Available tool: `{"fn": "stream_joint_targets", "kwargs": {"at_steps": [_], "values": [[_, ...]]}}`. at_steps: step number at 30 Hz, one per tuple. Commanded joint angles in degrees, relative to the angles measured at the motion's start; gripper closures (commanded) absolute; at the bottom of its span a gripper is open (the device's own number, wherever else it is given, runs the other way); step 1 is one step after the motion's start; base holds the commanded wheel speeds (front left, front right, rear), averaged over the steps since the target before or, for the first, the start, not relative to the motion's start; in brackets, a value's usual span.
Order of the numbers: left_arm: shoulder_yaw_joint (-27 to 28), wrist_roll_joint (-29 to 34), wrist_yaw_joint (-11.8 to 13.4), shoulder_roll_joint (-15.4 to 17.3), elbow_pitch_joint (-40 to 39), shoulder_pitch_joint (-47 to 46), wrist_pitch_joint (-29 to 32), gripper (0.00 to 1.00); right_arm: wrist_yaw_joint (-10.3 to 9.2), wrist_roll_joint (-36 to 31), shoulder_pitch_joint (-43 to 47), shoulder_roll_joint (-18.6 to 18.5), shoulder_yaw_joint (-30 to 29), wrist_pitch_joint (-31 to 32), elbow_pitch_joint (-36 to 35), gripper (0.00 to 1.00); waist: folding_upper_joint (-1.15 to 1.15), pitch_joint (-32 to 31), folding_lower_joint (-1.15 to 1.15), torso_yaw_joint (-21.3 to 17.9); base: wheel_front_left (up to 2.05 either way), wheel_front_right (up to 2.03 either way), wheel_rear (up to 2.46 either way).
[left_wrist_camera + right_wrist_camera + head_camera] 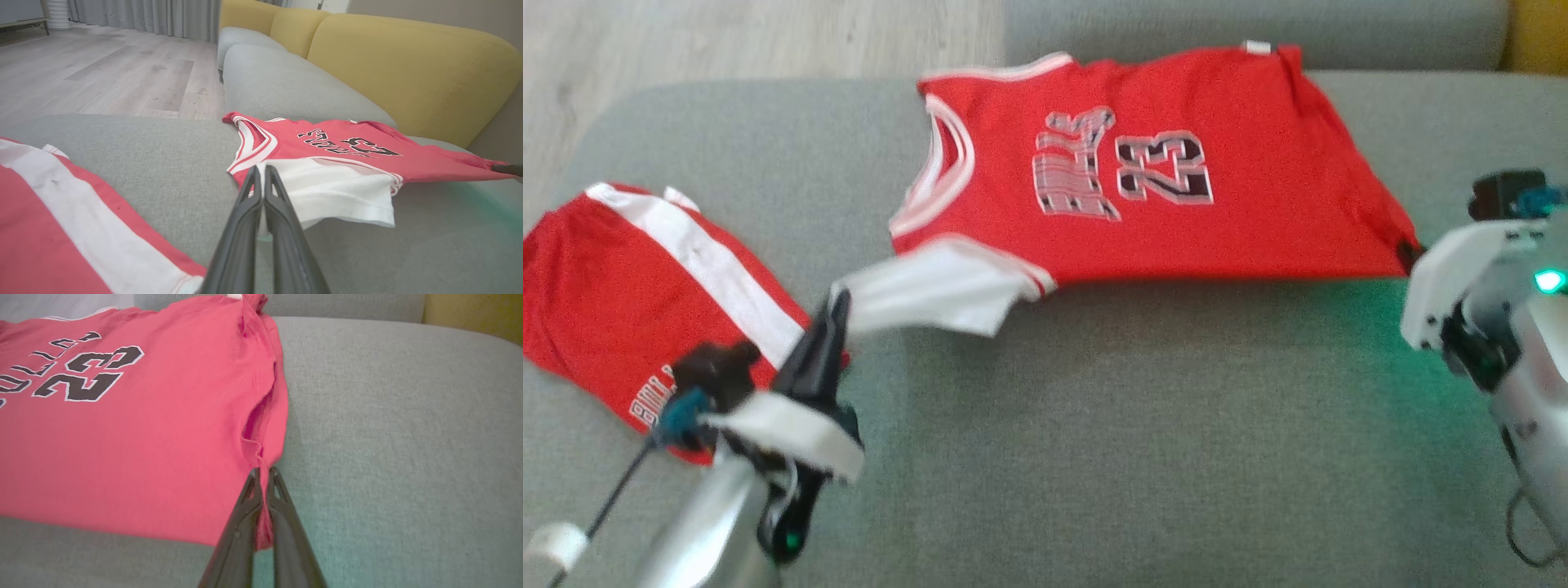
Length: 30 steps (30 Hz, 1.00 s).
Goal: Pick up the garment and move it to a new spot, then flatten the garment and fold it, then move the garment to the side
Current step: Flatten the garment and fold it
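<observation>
One red jersey (1160, 204) numbered 23 lies spread front-up across the grey sofa cushion (1135, 408), stretched between both arms. The left tool (260, 169) is clamped tight on the white flap at the jersey's shoulder end. The right tool (263, 471) is pinched closed on the red hem corner at the opposite end. Red shorts (621, 302) with a white stripe lie near the left tool, apart from the jersey. Yellow backrests (408, 61) stand behind.

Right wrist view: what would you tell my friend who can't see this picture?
The right claw is shut on a corner of a red jersey with a black 23 on it. The jersey lies spread out on a grey cushion.
</observation>
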Motion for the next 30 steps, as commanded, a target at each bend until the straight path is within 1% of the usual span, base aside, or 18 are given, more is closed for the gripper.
{"fn": "stream_joint_targets", "kwargs": {"at_steps": [1, 8, 13, 14, 16, 19, 22, 25, 30], "values": [[2.23, -0.21, 0.75, 2.78, -2.73, -0.72, 0.09, 1.00, 0.37, 1.43, 0.67, -2.10, 1.47, 0.49, -2.53, 1.00, 0.00, -1.96, 0.01, 0.05, 0.00, 0.00, 0.00], [1.72, -1.31, 4.45, 4.53, -12.48, 10.03, 2.92, 1.00, 0.37, 10.51, 9.71, -7.51, 7.35, 4.57, -10.53, 1.00, 0.00, -7.62, 0.01, -0.57, 0.00, 0.00, 0.00], [1.31, -1.75, 6.81, 6.35, -19.56, 16.83, 5.09, 1.00, 0.37, 15.44, 14.88, -11.58, 9.24, 8.18, -15.88, 1.00, 0.00, -9.21, 0.01, -0.91, 0.00, 0.00, 0.00], [1.31, -1.75, 6.81, 6.35, -19.56, 16.83, 5.09, 1.00, 0.37, 15.44, 14.88, -11.58, 9.24, 8.18, -15.88, 1.00, 0.00, -9.21, 0.01, -0.91, 0.00, 0.00, 0.00], [0.84, -1.07, 7.58, 7.59, -22.11, 19.10, 5.81, 1.00, 0.37, 16.73, 16.85, -13.11, 9.81, 9.76, -18.04, 1.00, 0.00, -9.60, 0.01, -1.01, 0.00, 0.00, 0.00], [0.42, -1.45, 8.37, 8.56, -25.45, 22.22, 7.12, 1.00, 0.37, 18.52, 19.68, -15.00, 10.10, 12.38, -21.42, 1.00, 0.00, -10.02, 0.01, -1.20, 0.00, 0.00, 0.00], [0.60, -2.01, 9.17, 9.15, -27.87, 23.91, 8.01, 1.00, 0.37, 19.46, 21.48, -15.91, 9.17, 14.13, -24.49, 1.00, 0.00, -10.06, 0.01, -1.48, 0.00, 0.00, 0.00], [0.79, -1.57, 9.65, 9.96, -28.52, 23.32, 8.79, 1.00, 0.37, 19.16, 22.00, -15.96, 7.75, 14.96, -26.30, 1.00, 0.00, -9.70, 0.01, -1.80, 0.00, 0.00, 0.00], [0.51, -0.31, 9.16, 10.85, -27.61, 19.09, 10.35, 1.00, 0.37, 16.75, 20.39, -14.61, 5.59, 16.41, -27.59, 1.00, 0.00, -8.27, 0.01, -2.43, 0.00, 0.00, 0.00]]}}
